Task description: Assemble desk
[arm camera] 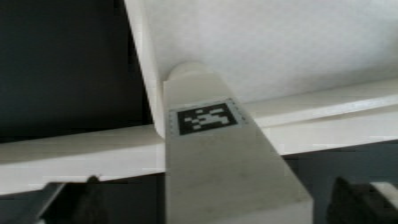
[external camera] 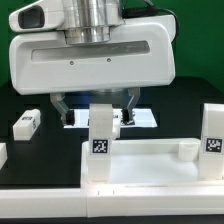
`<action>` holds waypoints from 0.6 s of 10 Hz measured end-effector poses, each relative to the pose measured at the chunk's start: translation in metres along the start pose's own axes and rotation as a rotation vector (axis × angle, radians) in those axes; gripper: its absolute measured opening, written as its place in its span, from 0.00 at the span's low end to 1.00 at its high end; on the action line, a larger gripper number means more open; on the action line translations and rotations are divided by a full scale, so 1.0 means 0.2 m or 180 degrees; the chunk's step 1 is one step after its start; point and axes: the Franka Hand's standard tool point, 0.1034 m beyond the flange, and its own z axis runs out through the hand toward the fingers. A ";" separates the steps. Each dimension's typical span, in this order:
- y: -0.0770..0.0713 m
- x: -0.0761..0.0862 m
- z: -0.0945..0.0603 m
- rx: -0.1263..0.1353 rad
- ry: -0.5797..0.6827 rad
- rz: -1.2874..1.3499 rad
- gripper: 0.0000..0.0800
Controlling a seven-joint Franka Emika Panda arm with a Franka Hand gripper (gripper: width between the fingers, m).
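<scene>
Fingers [arm camera: 68, 203] wide — leg [arm camera: 215, 160] between, untouched

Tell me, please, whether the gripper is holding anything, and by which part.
Nothing is held. The gripper is open, its fingers apart on either side of the upright tagged leg, with a visible gap at each side.

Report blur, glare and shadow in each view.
Exterior view: the desk panel is overexposed, its rim edges fading into white; the tag on the middle upright leg is readable. Wrist view: the leg looms close, soft-focused and stretched by perspective; the end effector fingertips are dark, blurry shapes.
</scene>
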 end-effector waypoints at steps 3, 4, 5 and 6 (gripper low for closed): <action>0.01 0.00 0.00 -0.0004 0.0001 0.0567 0.36; 0.02 0.00 0.00 0.0003 0.0003 0.0825 0.36; 0.03 0.00 0.00 0.0006 0.0005 0.1346 0.36; 0.02 0.00 0.00 -0.0004 0.0002 0.1790 0.36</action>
